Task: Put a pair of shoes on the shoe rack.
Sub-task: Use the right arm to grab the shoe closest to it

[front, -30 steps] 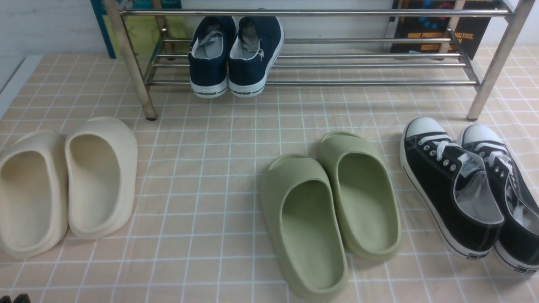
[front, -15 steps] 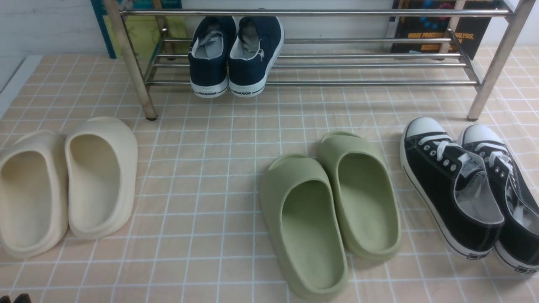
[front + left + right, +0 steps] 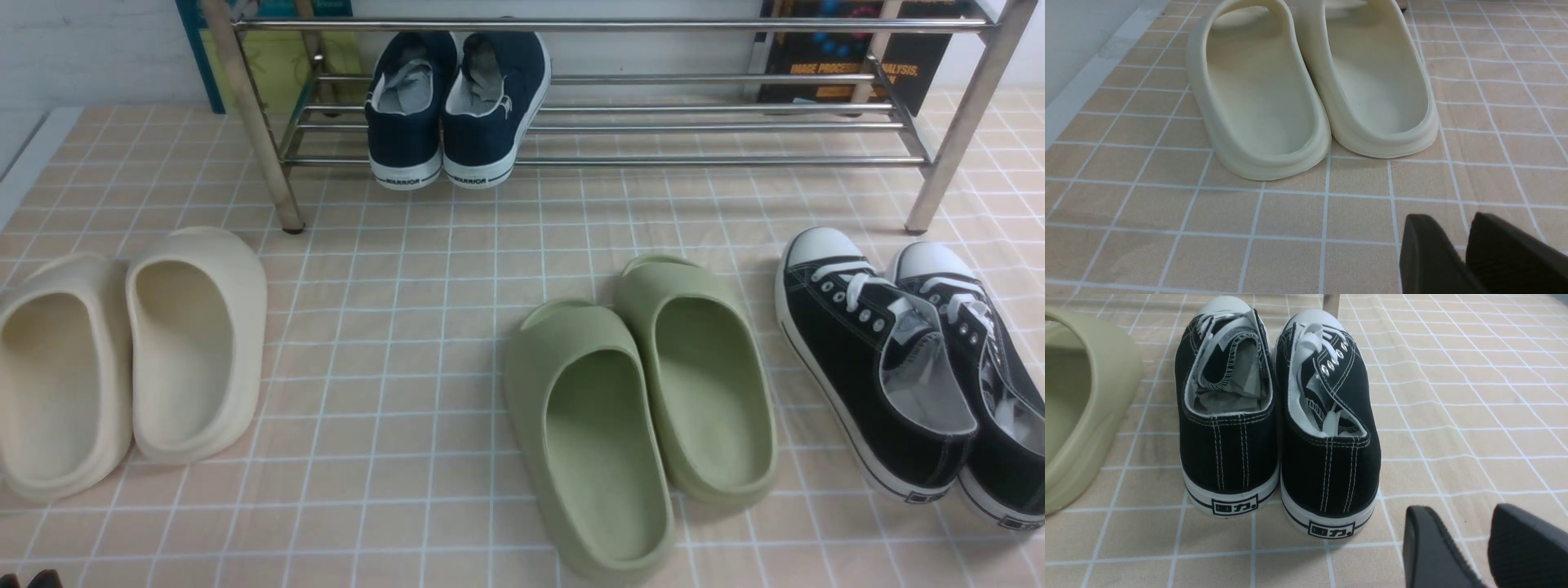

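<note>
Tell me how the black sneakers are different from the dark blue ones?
The black sneakers stand on the tiled floor; the dark blue sneakers sit up on the shoe rack. The black sneakers' heel labels are small boxed marks; the dark blue sneakers' heels read WARRIOR. The black sneakers show white laces and toe caps; the dark blue sneakers' toes are hidden. Both pairs are low-tops with white soles, toes pointing away.

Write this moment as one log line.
black sneakers: on floor, not yet racked | shoe rack: holds navy sneakers | left gripper: open, empty, near cream slippers | right gripper: open, empty, behind black sneakers' heels
</note>
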`<move>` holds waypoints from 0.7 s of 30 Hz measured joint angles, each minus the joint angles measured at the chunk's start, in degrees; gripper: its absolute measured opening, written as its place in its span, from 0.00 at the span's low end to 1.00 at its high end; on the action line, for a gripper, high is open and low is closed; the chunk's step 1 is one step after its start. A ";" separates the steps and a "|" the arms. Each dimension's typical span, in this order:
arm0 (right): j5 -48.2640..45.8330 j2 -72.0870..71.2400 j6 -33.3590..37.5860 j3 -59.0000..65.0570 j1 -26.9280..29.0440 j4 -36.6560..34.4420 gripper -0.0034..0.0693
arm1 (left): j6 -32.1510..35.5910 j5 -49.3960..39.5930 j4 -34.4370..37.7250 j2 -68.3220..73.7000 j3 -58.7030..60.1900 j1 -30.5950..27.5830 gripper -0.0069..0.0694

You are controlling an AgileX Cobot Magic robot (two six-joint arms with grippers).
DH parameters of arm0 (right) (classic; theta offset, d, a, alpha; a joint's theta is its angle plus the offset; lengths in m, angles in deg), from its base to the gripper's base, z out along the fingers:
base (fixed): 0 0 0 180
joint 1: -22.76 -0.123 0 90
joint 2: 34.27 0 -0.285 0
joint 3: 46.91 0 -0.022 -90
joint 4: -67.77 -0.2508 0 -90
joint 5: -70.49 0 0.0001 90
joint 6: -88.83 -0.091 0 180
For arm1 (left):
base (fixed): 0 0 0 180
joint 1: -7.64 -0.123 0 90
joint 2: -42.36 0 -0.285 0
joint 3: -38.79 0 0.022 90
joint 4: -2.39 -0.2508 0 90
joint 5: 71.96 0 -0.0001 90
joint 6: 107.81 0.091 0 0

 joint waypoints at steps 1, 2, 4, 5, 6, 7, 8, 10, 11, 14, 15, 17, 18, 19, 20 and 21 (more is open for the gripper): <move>0.00 0.00 0.00 0.00 0.00 -0.05 0.37 | 0.00 0.00 0.00 0.00 0.00 0.00 0.35; 0.00 0.00 0.00 0.00 0.00 -0.67 0.37 | 0.00 0.00 0.00 0.00 0.00 0.00 0.35; 0.47 0.00 -1.08 0.00 0.00 -3.00 0.37 | 0.00 0.00 0.00 0.00 0.00 0.00 0.36; 0.99 0.00 -2.51 0.06 0.00 -5.54 0.37 | 0.00 0.00 0.00 0.00 0.00 0.00 0.36; 1.75 0.00 -4.22 0.13 0.00 -8.97 0.37 | 0.00 0.00 0.00 0.00 0.00 0.00 0.36; 2.59 0.00 -6.98 0.26 0.00 -13.32 0.37 | 0.00 0.00 0.00 0.00 0.00 0.00 0.36; 3.36 0.00 -10.34 0.31 0.00 -18.47 0.37 | 0.00 0.00 0.00 0.00 0.00 0.00 0.36; 5.31 0.00 -17.59 0.37 0.00 -29.48 0.37 | 0.00 0.00 0.00 0.00 0.00 0.00 0.36; 6.03 0.00 -20.21 0.37 0.00 -33.53 0.37 | 0.00 0.00 0.00 0.00 0.00 0.00 0.36; 7.25 0.00 -26.15 0.37 0.00 -43.64 0.37 | 0.00 0.00 0.00 0.00 0.00 0.00 0.37; 7.56 0.00 -26.96 0.37 0.00 -45.39 0.37 | 0.00 0.00 0.00 0.00 0.00 0.00 0.37; 7.93 0.00 -27.21 0.37 0.00 -46.00 0.37 | 0.00 0.00 0.00 0.00 0.00 0.00 0.37; 8.17 0.00 -27.21 0.37 0.00 -45.93 0.37 | 0.00 0.00 0.00 0.00 0.00 0.00 0.37; 8.29 0.00 -26.55 0.37 0.00 -45.12 0.37 | 0.00 0.00 0.00 0.00 0.00 0.00 0.37; 8.35 0.00 -26.36 0.37 0.00 -44.72 0.37 | 0.00 0.00 0.00 0.00 0.00 0.00 0.38; 8.60 0.00 -26.01 0.37 0.00 -43.94 0.37 | 0.00 0.00 0.00 0.00 0.00 0.00 0.38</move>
